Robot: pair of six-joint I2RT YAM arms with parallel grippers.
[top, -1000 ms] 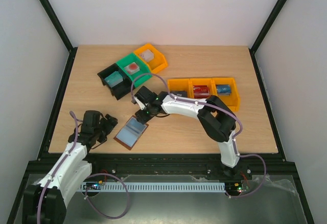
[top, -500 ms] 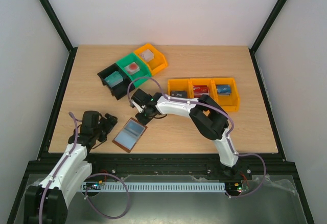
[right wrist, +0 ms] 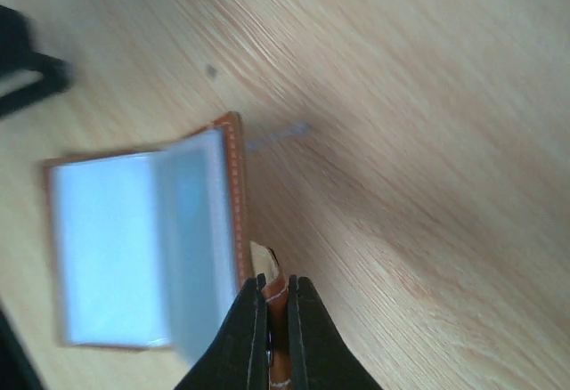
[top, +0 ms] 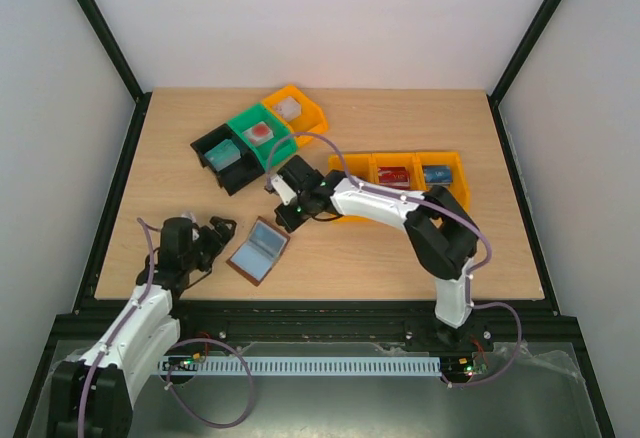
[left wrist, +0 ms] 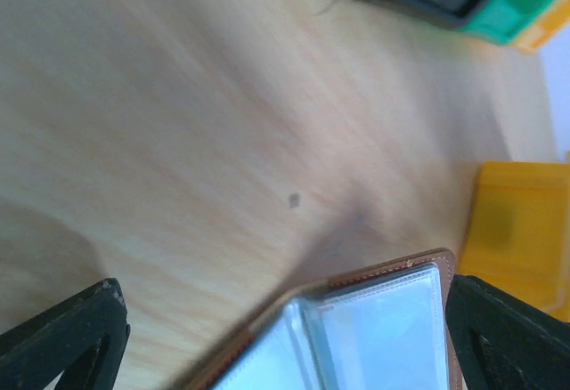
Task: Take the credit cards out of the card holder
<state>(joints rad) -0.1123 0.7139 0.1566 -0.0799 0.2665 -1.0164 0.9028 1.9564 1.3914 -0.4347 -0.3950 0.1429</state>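
Observation:
The card holder, a brown leather bifold, is held open just above the table with its pale blue-grey sleeves facing up. No credit cards show in it. My right gripper is at its far right edge. In the right wrist view this gripper is shut on the holder's little brown snap tab. My left gripper stands open just left of the holder. In the left wrist view the holder's corner lies between that gripper's spread fingers, untouched.
A row of black, green and orange bins stands at the back left. Three yellow bins sit behind the right arm, holding small flat items, one red. The table's near edge runs just below the holder.
My right gripper has shut on the snap tab and drawn the holder slightly up and to the right. The left gripper has opened a little wider and stayed near the holder's left side.

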